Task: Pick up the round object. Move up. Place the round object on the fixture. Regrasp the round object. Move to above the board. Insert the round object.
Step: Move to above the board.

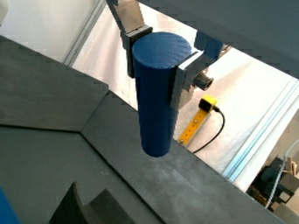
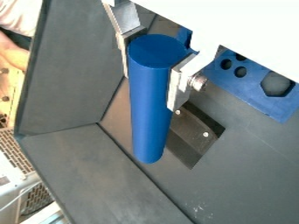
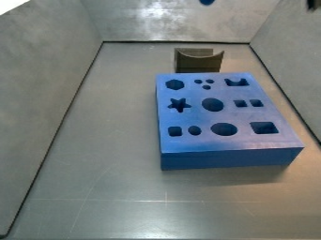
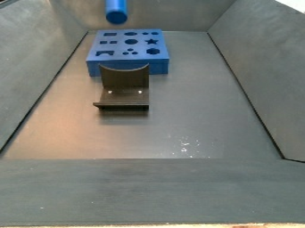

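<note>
In both wrist views my gripper (image 1: 160,63) (image 2: 156,61) is shut on the top end of the round object (image 1: 156,101) (image 2: 151,105), a smooth blue peg that hangs tilted below the fingers, high above the floor. In a side view only the peg's end (image 4: 116,12) shows, at the picture's top edge. The board (image 3: 226,117) (image 4: 127,51), a blue slab with dark cut-out holes, lies on the floor. The fixture (image 3: 196,60) (image 4: 123,92), a small dark notched block, stands just beside one edge of the board. A wrist view shows a corner of the board (image 2: 251,77) and the fixture's base plate (image 2: 197,136) below the peg.
Grey sloping walls (image 3: 51,103) (image 4: 256,80) enclose the floor on all sides. A yellow device with a black cable (image 1: 211,118) lies outside the enclosure.
</note>
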Motion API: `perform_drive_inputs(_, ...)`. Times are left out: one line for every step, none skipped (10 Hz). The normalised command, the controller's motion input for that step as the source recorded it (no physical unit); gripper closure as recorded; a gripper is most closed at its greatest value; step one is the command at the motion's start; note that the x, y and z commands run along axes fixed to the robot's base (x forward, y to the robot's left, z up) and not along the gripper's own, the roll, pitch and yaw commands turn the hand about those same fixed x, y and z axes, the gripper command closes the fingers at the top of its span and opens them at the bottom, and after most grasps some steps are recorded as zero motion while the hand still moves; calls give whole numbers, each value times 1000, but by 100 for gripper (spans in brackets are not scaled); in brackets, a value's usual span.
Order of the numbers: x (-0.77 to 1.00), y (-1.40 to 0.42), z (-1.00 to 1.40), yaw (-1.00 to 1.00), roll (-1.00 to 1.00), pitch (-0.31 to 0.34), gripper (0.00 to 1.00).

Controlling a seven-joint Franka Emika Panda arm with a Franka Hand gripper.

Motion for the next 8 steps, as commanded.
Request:
perform_drive_inputs(36,-72,780,120,-25,62,100)
perform_drive_inputs(25,-47,632,107,-29,51,100)
perform_drive_inputs(17,-31,486,91,-36,40,100)
perform_drive_inputs(12,-19,292,71,-43,40,100)
perform_drive_inputs(-1000,-944,220,-57,-1000,-27,100)
perform_drive_inputs(-1000,-933,176,-59,-1000,-35,100)
perform_drive_inputs(-1000,-810,164,-52,-1000,-65,100)
perform_drive_inputs(-1000,-756,135,-49,-1000,-76,100)
